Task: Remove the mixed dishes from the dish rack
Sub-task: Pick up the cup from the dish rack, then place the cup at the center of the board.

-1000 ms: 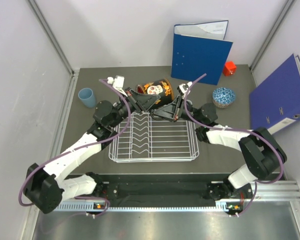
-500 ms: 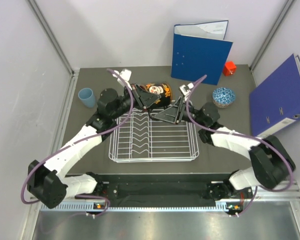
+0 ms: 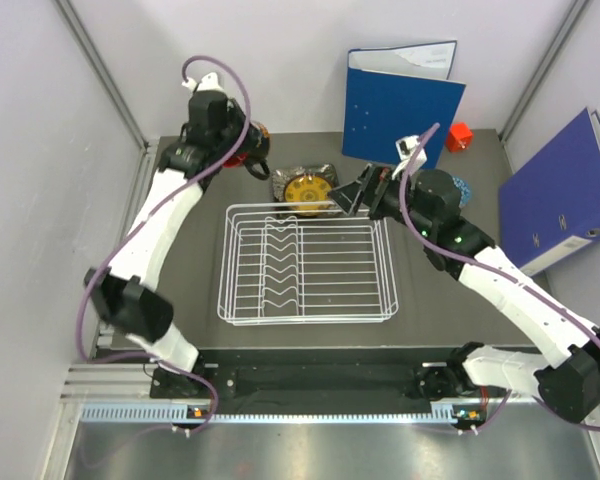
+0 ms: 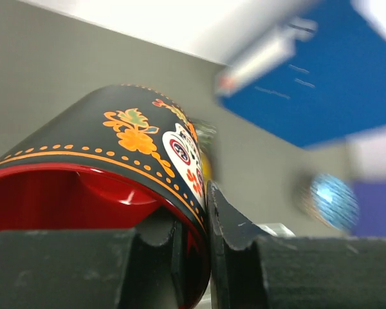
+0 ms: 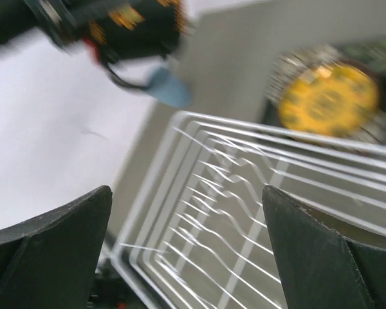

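Aloft, left pincer (image 4: 202, 222) clamps mug (image 4: 132, 132) rim, emblem lettering blurred; right pincer (image 5: 186, 215) splayed near rack (image 5: 235, 162).

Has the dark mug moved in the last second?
Yes. The left gripper carried the dark mug left and away, from just behind the middle of the dish rack to beyond its far-left corner.

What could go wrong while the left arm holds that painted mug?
The left hand pinches the dark mug only by its rim, one finger inside, one outside, so it might tilt or slip. In the right wrist view the light blue cup shows just below the mug; setting it down there could knock the cup.
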{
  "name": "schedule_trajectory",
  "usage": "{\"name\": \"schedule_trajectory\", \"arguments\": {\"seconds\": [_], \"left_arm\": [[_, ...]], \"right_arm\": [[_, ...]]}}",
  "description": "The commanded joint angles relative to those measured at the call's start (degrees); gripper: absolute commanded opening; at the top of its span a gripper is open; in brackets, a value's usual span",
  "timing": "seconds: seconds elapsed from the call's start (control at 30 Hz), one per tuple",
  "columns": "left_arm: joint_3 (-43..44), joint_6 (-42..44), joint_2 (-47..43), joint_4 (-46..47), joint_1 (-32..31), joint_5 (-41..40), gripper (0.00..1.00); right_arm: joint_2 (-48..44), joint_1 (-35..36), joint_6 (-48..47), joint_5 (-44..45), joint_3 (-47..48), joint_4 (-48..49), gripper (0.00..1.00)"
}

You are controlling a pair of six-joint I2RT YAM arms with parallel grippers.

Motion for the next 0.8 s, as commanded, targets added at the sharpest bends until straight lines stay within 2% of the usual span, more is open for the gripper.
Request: {"name": "schedule_trajectory", "arguments": {"seconds": [0.0, 0.07, 0.33, 0.6, 0.77], "left_arm": [[19.1, 6.2, 11.7, -13.2, 1.3, -12.9, 0.0], [26.0, 6.9, 17.4, -15.4, 2.4, -15.3, 0.0], [34.1, 8.0, 28.1, -13.9, 6.8, -14.3, 0.0], [34.8, 9.1, 34.8, -13.9, 9.0, -14.0, 0.0], [30.0, 9.0, 36.6, -12.7, 9.6, -13.8, 0.0]], "right_arm": [[1.2, 0.0, -5.8, 9.7, 2.1, -14.0, 1.0], [0.5, 0.0, -6.9, 10.1, 1.0, -14.2, 1.0], [-0.1, 0.0, -8.7, 8.3, -2.0, -11.8, 1.0], [1.2, 0.0, -8.8, 7.0, -2.8, -10.8, 1.0], [1.2, 0.0, -8.7, 7.5, -2.8, -11.4, 1.0]]}}
